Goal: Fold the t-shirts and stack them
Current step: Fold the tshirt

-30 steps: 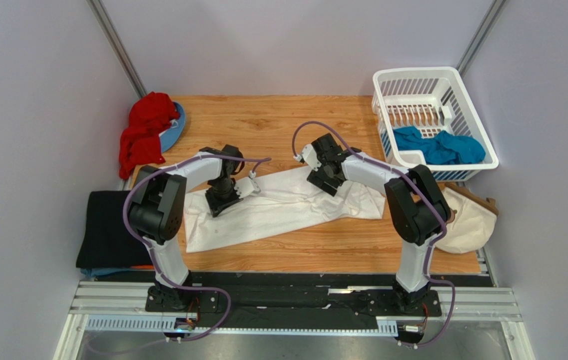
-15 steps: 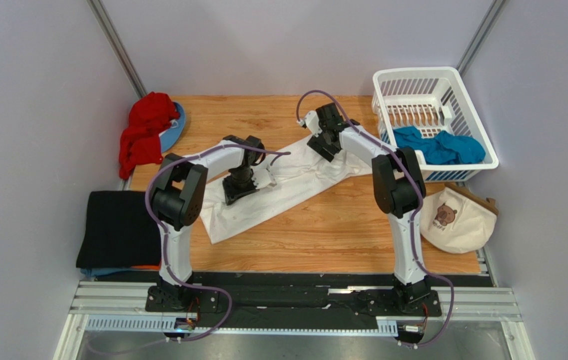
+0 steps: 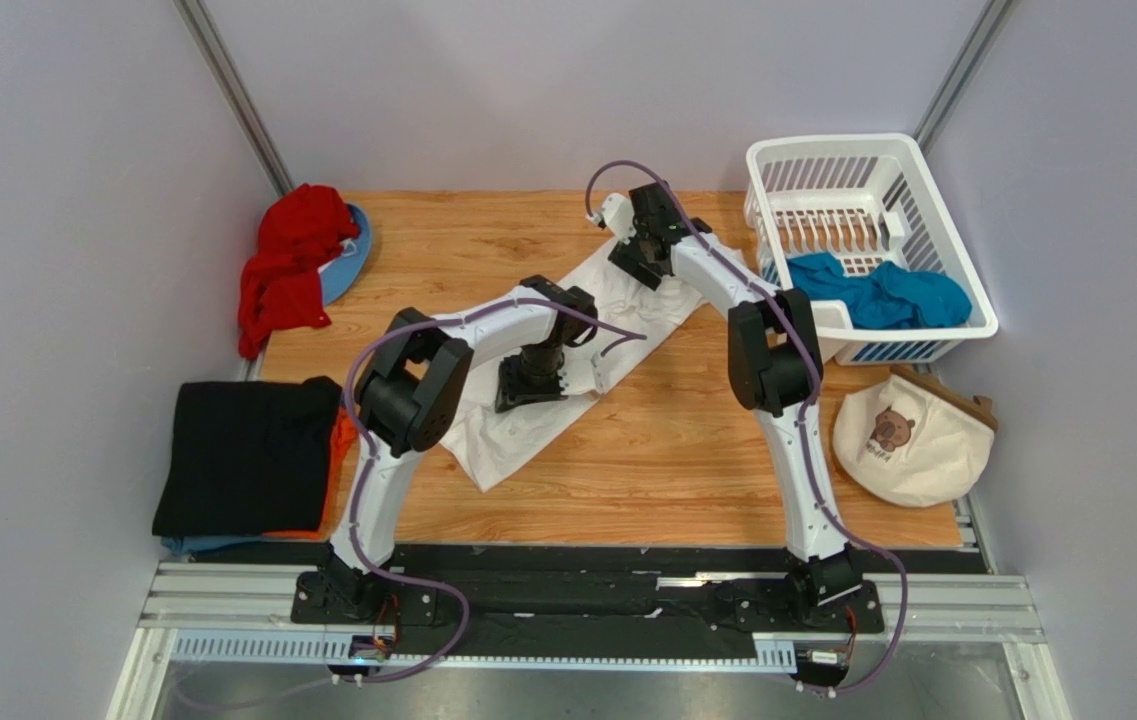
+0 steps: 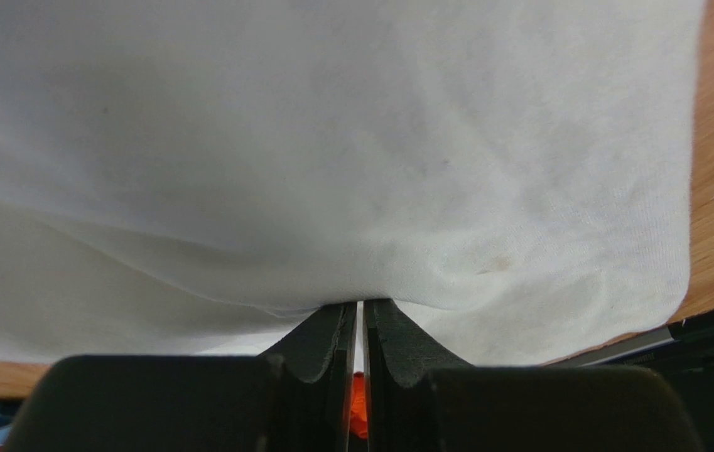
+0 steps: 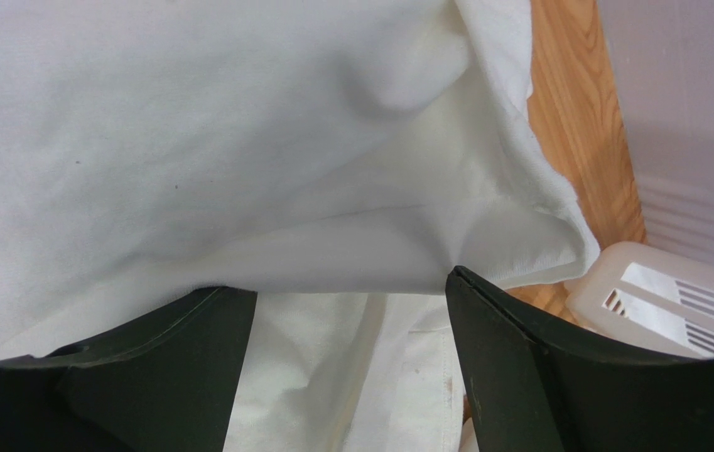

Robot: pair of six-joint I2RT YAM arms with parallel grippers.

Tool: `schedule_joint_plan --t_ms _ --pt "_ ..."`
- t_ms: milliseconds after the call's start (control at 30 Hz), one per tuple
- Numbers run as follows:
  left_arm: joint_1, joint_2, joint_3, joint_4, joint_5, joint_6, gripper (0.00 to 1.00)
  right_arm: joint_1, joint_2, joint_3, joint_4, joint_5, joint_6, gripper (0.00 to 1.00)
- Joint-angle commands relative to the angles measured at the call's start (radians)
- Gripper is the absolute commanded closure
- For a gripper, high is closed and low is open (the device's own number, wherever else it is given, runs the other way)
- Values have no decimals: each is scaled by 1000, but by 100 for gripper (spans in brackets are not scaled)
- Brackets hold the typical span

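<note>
Left gripper pinch on white t-shirt, right gripper spread.
Lying diagonally across the table; pinched on a fold near its front end by the closed left fingers, far end bunched just ahead of the parted right fingers, beside the white basket.

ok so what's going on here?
Both arms are working the white shirt, which lies diagonally across the table. The left claw is shut on a fold of it. The right claw stands open over the shirt's far end, beside the basket. A black shirt lies folded at the left, and a teal shirt sits in the basket.
</note>
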Motion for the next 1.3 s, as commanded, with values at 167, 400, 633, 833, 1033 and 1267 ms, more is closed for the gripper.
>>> schedule_joint_plan --t_ms 167,400,633,833,1033,1267 --pt "-136 85 149 -59 66 91 86 8 75 60 80 -71 -114 19" --pt "-198 125 218 -57 120 145 86 9 76 55 151 -118 -185 19" --pt "-267 165 275 -63 149 177 86 29 81 57 188 -198 -243 19" --pt "-311 187 338 -57 186 192 86 43 85 54 217 -270 -267 19" --pt "-353 239 450 -60 216 200 86 44 87 49 228 -287 -290 20" --pt "-391 297 537 -50 235 217 87 44 70 8 242 -289 -312 20"
